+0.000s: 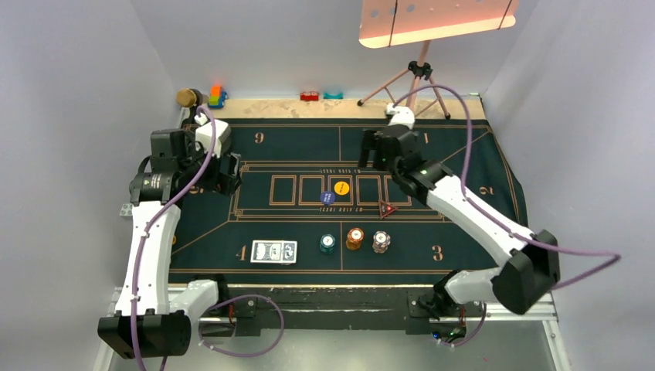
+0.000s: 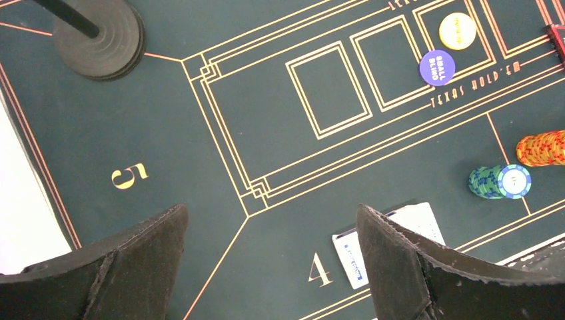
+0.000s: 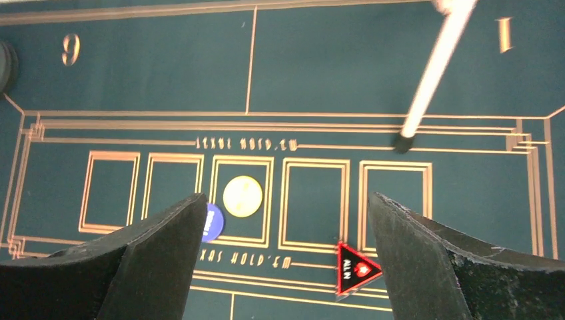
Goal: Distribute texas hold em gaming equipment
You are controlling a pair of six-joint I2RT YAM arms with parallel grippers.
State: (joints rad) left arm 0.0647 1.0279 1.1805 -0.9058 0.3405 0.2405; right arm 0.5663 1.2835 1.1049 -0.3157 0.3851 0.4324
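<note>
**Cards and chips on the mat, both grippers open above them**

We see the deck of cards (image 1: 273, 251) lying flat and back up near the front edge of the green mat (image 1: 479, 232), just beside the gold numeral 4. Its long side runs left to right in the overhead view. To its right three short chip stacks stand in a row: teal (image 1: 327, 244), orange (image 1: 354, 238) and white (image 1: 381, 242), close together but apart.

Farther in, the yellow button (image 1: 341, 187) sits inside the middle card box. The dark-blue button (image 1: 327, 197) lies just beside it, on that box's front left corner. The red triangle (image 3: 356, 269) rests on the front line of a box further right, one corner pointing right in the right wrist view.

The left arm reaches up the mat's left side. The left gripper (image 2: 270, 220) hangs over the area between numerals 5 and 4, fingers spread wide and holding nothing.

The right arm stretches diagonally from its base towards the far centre. The right gripper (image 3: 286, 203) hovers over the card boxes, fingers also wide apart and empty.
</note>
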